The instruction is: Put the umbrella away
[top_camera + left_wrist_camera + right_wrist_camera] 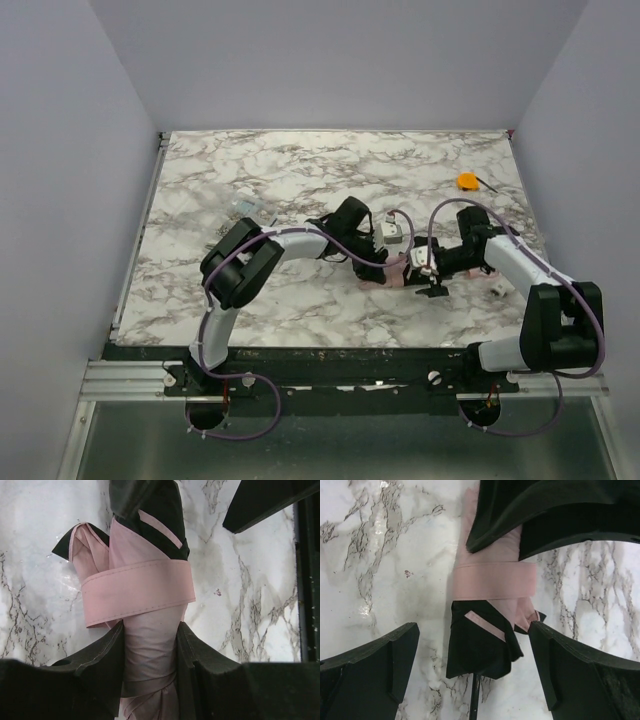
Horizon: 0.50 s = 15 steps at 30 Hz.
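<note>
1 pink umbrella (pixel 150 580) lies folded on the table (pixel 300 170), with 1 strap (pixel 140 592) wrapped around it. The left gripper (pixel 150 640) reaches in low and is clamped on the bundle, the strap just ahead of its fingers. The right gripper (pixel 472 655) faces it, its 2 fingers spread wide either side of the umbrella's dark-lined end. 1 orange object (pixel 467 181) lies well beyond the right gripper.

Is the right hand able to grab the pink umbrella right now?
Probably yes: the right hand is open and straddles the umbrella, with nothing else in between. The left hand grips it further along.
</note>
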Motion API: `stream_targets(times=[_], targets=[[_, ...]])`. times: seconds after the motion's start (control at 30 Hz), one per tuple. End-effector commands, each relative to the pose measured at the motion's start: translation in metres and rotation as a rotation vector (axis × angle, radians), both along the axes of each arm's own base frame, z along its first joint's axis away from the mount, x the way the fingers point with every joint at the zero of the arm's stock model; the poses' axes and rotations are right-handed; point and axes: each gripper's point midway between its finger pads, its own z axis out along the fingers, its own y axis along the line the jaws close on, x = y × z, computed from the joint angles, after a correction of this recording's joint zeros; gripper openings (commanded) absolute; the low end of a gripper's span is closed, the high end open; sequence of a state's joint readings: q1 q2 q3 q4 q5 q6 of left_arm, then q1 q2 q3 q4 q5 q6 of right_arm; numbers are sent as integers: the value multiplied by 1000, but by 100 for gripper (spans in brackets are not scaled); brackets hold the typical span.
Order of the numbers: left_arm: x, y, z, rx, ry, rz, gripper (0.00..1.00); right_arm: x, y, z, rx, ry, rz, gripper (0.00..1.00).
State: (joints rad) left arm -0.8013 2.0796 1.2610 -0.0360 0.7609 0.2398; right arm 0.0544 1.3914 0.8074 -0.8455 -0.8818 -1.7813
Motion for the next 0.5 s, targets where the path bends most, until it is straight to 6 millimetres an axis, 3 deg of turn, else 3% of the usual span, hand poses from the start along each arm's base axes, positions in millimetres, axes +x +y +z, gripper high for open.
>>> stream_targets(times=[0.0,0.17,0.3,0.37,0.47], targets=[[-102,95,-101,490,522,-3,11,6,-2,-22,-75,-98,45,99],[-105,91,-102,502,610,-2,11,5,0,-41,-110,-98,33,97],[-105,87,-99,491,657,-5,11,2,1,-57,-158,-75,19,89],[-103,85,-99,488,674,4,10,1,-1,-67,-199,-64,1,79],[-100,85,-99,497,698,17,10,-5,-2,-74,-232,-16,-17,57]])
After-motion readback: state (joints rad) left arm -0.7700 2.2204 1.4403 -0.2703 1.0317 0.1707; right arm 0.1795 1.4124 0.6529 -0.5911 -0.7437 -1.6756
